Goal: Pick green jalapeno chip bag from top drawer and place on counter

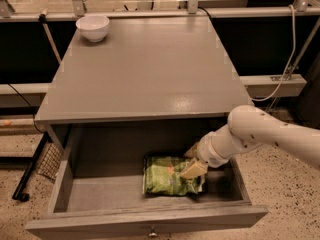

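1. We find the green jalapeno chip bag (167,176) lying flat inside the open top drawer (150,223), right of centre.
2. The gripper (192,162) sits at its right edge with fingers apart, so we judge this the grasp step.
3. Next, we judge: close, lift clear, and move to the counter bench (145,69).

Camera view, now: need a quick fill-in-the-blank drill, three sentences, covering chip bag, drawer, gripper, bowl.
1. The green jalapeno chip bag lies in the top drawer, which stands ____.
2. The gripper is low inside the ____, at the bag's edge.
3. The colour of the bowl on the counter is ____.

Missing words: open; drawer; white.
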{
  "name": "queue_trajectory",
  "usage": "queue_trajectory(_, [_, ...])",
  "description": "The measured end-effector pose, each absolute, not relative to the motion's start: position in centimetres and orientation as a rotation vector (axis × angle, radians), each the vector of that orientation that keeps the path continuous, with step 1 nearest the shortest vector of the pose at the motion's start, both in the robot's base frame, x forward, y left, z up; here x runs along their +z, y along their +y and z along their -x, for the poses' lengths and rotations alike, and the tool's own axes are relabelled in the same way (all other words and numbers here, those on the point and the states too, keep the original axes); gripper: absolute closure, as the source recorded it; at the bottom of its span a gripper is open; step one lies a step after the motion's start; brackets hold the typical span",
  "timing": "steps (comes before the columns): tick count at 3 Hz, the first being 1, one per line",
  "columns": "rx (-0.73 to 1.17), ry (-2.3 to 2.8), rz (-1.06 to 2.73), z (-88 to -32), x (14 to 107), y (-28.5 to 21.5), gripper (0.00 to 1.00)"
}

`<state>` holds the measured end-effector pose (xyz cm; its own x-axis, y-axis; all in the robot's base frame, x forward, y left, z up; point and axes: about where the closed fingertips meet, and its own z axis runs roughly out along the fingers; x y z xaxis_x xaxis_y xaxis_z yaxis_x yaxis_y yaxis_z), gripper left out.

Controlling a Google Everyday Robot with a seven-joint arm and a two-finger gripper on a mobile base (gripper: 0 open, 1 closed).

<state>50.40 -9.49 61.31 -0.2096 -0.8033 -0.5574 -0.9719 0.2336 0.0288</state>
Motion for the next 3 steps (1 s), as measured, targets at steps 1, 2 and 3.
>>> queue_trajectory(1, [0.532,2.074,1.641,-50.9,61.3,-9.2,0.71])
queue_trajectory(2, [0.520,2.030,1.645,-50.9,62.8,-9.3,0.94])
queue_trajectory(3, [0.465,1.987,1.622,-49.9,65.2,-10.1,1.00])
